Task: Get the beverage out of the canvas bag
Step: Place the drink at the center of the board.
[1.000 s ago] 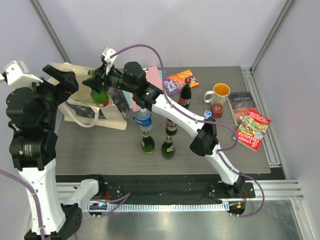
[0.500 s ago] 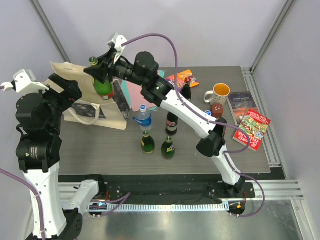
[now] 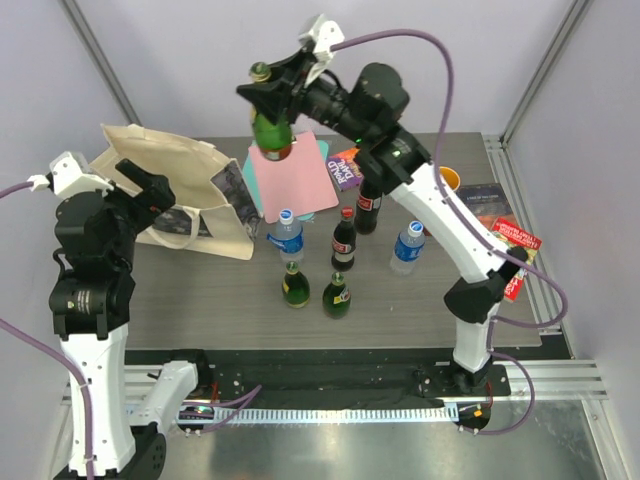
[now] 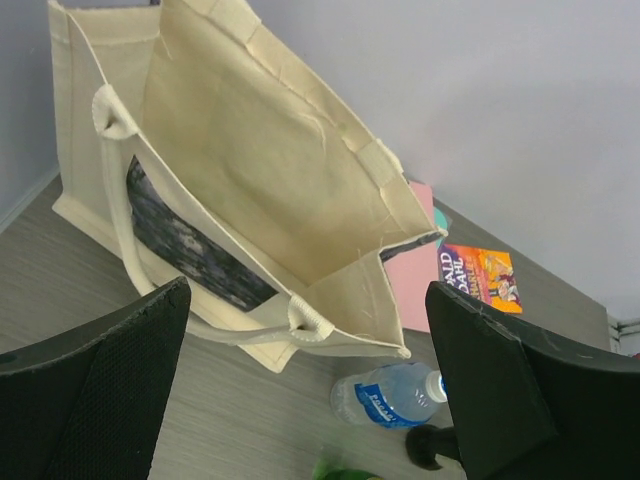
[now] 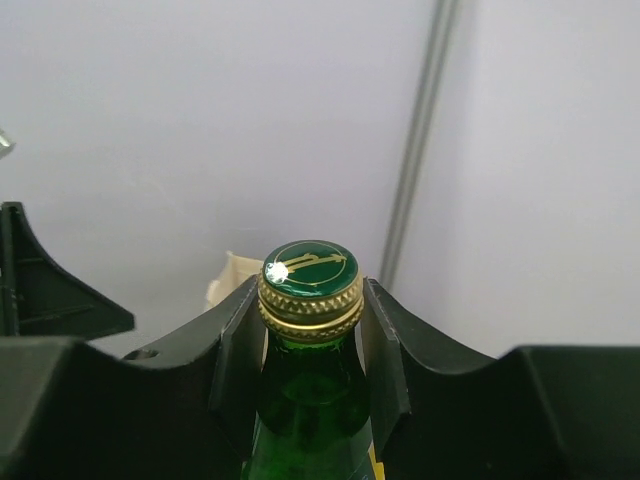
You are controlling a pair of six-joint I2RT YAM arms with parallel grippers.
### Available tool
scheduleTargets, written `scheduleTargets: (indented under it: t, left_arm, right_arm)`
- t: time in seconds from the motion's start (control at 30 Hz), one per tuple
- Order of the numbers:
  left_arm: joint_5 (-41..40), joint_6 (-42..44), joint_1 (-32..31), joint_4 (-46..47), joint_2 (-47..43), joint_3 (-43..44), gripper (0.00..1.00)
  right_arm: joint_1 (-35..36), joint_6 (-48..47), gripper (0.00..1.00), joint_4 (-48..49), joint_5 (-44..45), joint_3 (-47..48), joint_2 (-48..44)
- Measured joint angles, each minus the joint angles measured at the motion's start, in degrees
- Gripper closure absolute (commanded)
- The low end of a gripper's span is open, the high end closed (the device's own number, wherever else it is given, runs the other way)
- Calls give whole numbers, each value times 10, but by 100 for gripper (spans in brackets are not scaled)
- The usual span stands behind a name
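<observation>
You have on the grey table (image 3: 200,300) a pink folder (image 3: 295,180), a water bottle (image 3: 287,238), a second water bottle (image 3: 407,247), two cola bottles (image 3: 343,240), two short green bottles (image 3: 295,285) near the front, and a red book (image 3: 515,238) at the right.

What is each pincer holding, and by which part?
Right pincer grips the green glass bottle by its neck, under the cap. Left pincer is open, holding nothing, facing the canvas bag.
</observation>
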Motion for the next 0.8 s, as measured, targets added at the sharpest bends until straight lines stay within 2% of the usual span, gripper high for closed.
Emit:
scheduleTargets:
  t: [0.13, 0.4, 0.6, 0.8]
  left_arm:
    - [3, -5, 0, 2, 1, -18, 0]
    - [4, -12, 0, 13, 1, -38, 0]
    - [8, -12, 0, 16, 5, -38, 0]
    - [16, -12, 0, 17, 14, -38, 0]
  right_arm:
    - [-64, -17, 99, -17, 2, -63, -59]
    - [-262, -21, 99, -44, 10, -181, -139]
    - [-402, -14, 99, -48, 8, -257, -169]
    - [-492, -12, 99, -24, 0, -326, -172]
